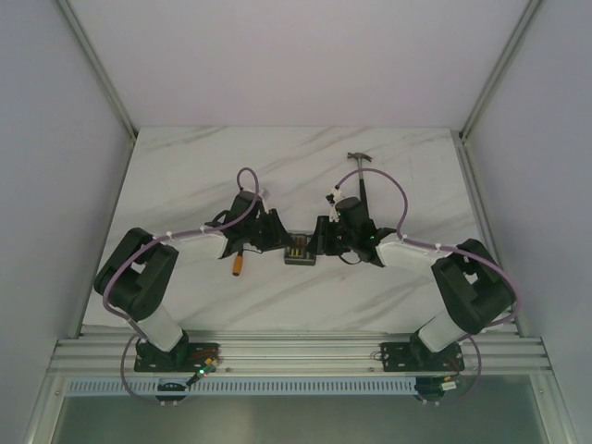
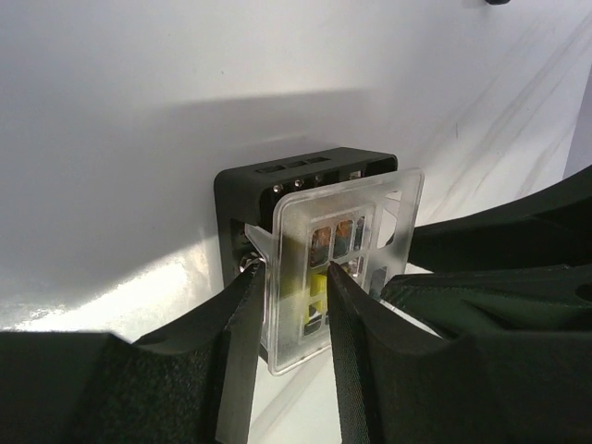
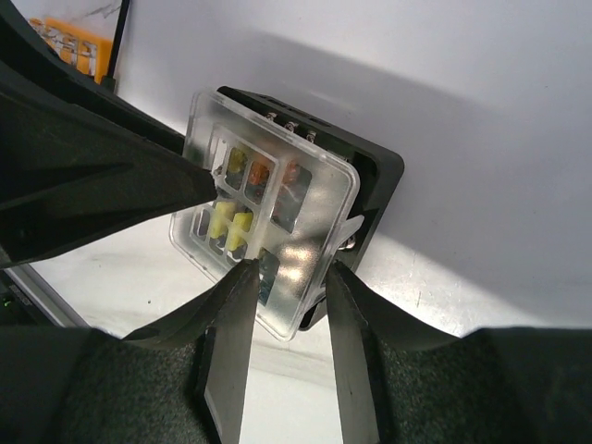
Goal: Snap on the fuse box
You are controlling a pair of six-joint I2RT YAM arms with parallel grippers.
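The fuse box [image 1: 298, 252], black with yellow and orange fuses inside, sits on the table between both arms. Its clear lid [image 2: 356, 199] lies over the box and looks slightly askew, not flush. My left gripper [image 1: 277, 240] closes on the lid's left edge; in the left wrist view the gripper [image 2: 294, 273] has one fingertip at the lid's side tab and the other on the lid's face. My right gripper [image 1: 320, 240] closes on the opposite edge; in the right wrist view the gripper [image 3: 289, 268] pinches the lid [image 3: 277, 185] at its tab over the black box [image 3: 381, 171].
A screwdriver with an orange handle [image 1: 244, 265] lies left of the box under the left arm; it also shows in the right wrist view [image 3: 74, 42]. A hammer [image 1: 361, 162] lies at the back right. The table is white marble with frame posts at its corners.
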